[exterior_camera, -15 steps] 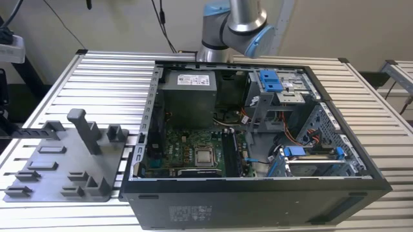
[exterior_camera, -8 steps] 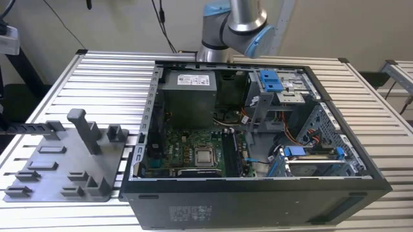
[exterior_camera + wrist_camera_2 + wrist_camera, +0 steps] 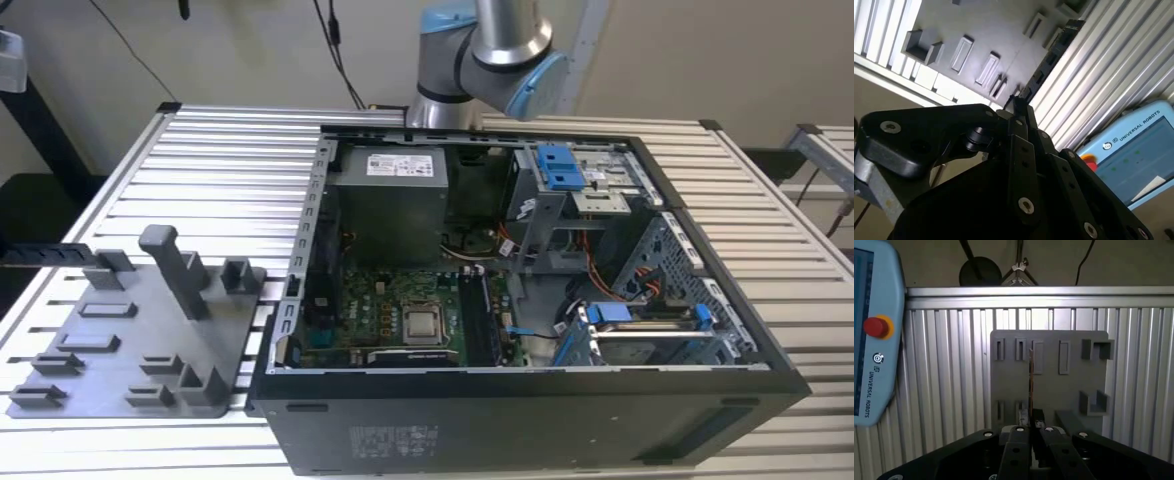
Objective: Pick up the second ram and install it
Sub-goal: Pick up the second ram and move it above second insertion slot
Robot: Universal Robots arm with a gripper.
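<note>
While the gripper (image 3: 1031,429) hangs high above the table (image 3: 944,370), its black fingers are pressed together on the second ram (image 3: 1030,385). In the first wrist view the stick is seen edge-on, as a thin brownish line running out from the fingertips. Below it lies a flat grey plastic fixture plate (image 3: 1051,390) moulded with narrow rectangular slots and small U-shaped blocks. Its thick upright post (image 3: 167,265) is the tallest thing on it in the exterior view. The table is made of ribbed aluminium slats, pale and shiny, running side by side. A light blue teach pendant (image 3: 874,340) with a red button lies on the slats beside the plate.

On the exterior view's right stands the open black computer case (image 3: 534,410), just beside the plate. Its metal walls ring a green motherboard (image 3: 387,310) with a square silver processor (image 3: 424,323) near the middle. A grey boxy power supply (image 3: 387,200) sits behind the board. Loose cables, a grey metal drive cage and blue plastic clips (image 3: 561,165) crowd the side toward the exterior view's right. The robot arm (image 3: 487,45), silver tube with blue-capped joints, rises behind the case.
</note>
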